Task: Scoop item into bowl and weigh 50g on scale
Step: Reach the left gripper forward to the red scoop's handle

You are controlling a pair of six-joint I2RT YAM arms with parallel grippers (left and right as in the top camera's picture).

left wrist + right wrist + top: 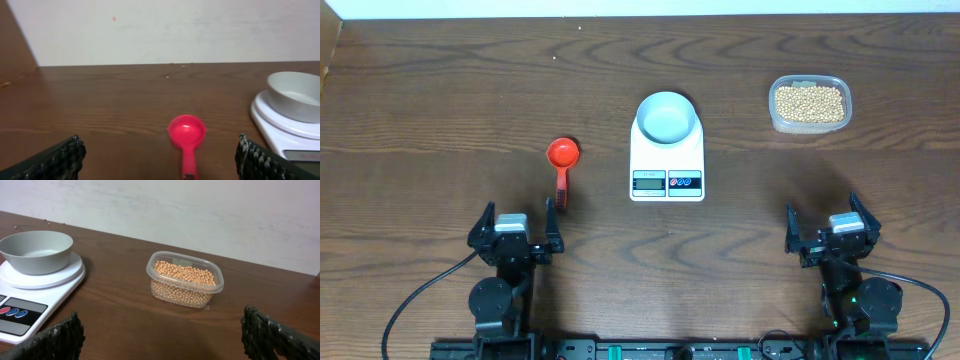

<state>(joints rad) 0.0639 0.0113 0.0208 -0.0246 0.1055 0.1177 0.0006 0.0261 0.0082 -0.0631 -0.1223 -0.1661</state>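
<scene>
Gaping and empty: left tool (518, 209) and right tool (823, 207); scale (667, 160) readout illegible.

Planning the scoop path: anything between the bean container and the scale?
Bare table between scale and bean container, seen in overhead and right wrist views.

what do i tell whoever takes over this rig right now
Left end effector: open, empty, just short of the red scoop.
Right end effector: open, empty.
Bowl looks empty and sits on the scale, mid-table.
Beans are in the clear container, far right.
Done: nothing scooped yet.
Left: pick up the scoop, move beans into the bowl, weigh.
</scene>
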